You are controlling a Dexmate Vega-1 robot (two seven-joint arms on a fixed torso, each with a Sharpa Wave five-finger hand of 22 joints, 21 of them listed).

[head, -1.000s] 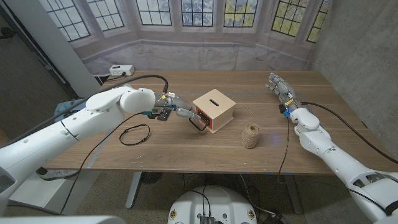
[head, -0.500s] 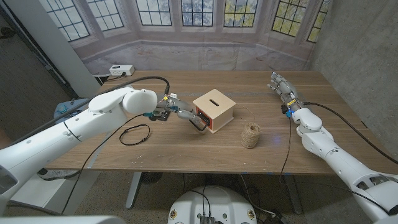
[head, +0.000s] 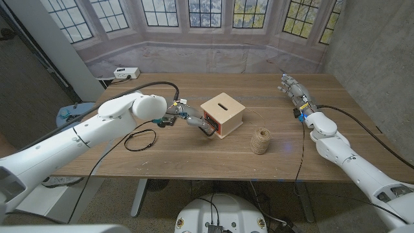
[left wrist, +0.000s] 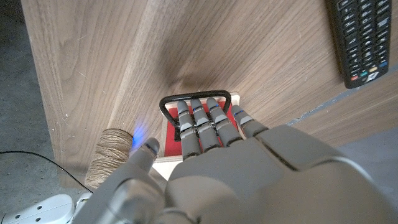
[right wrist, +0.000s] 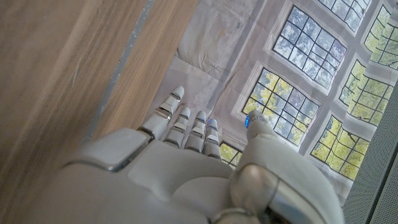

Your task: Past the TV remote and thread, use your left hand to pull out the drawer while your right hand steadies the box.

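The wooden box (head: pixel 223 114) sits mid-worktop (head: pixel 194 152), the twine spool (head: pixel 261 140) near and right of it, the TV remote (left wrist: pixel 362 38) left of it. The left robot hand (head: pixel 194 119) hooks its fingers (left wrist: pixel 202 124) through the black drawer handle (left wrist: pixel 196 99), not yet gripping it. The right robot hand (head: pixel 292 90) hovers far right, fingers straight, holding nothing

We see a pale, smooth wooden box (head: pixel 222 113) on the matt, grained wooden table (head: pixel 194 152). Just beside the box, the thread (head: pixel 261 140) looks like rough, fibrous twine. The remote (left wrist: pixel 362 37) is dark matt plastic.
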